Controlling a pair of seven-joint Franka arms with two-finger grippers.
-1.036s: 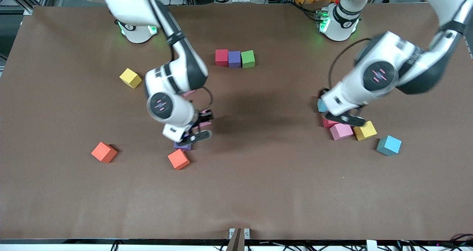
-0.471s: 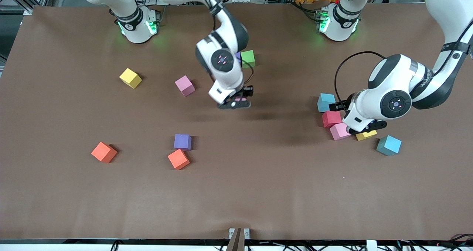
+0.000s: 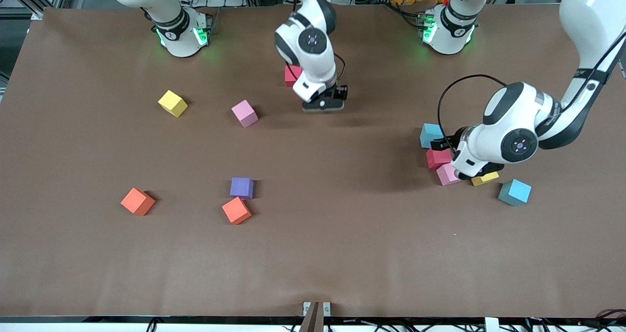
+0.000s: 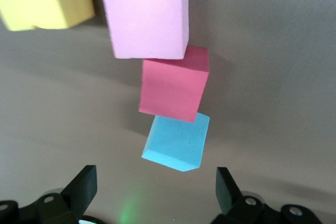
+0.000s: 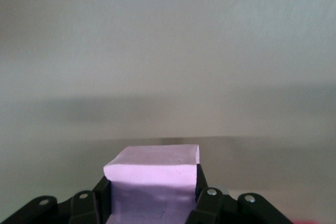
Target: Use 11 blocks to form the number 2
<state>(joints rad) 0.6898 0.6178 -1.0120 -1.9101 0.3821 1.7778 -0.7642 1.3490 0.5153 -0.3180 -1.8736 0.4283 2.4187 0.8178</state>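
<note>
The right tool [image 3: 324, 103] has travelled from the loose cubes to the started row at the robots' side of the bench [image 3: 313, 254], and it is clamped on a pale purple foam cube [image 5: 152, 184]. Beside it only the red foam cube [image 3: 291, 74] of the row shows. The left tool [image 3: 472, 173], with jaws wide and holding nothing, has shifted over the pink foam cube [image 4: 146, 19], the second red foam cube [image 4: 173, 84] and the light blue foam cube [image 4: 176, 142]. The number 2 seems barely begun.
</note>
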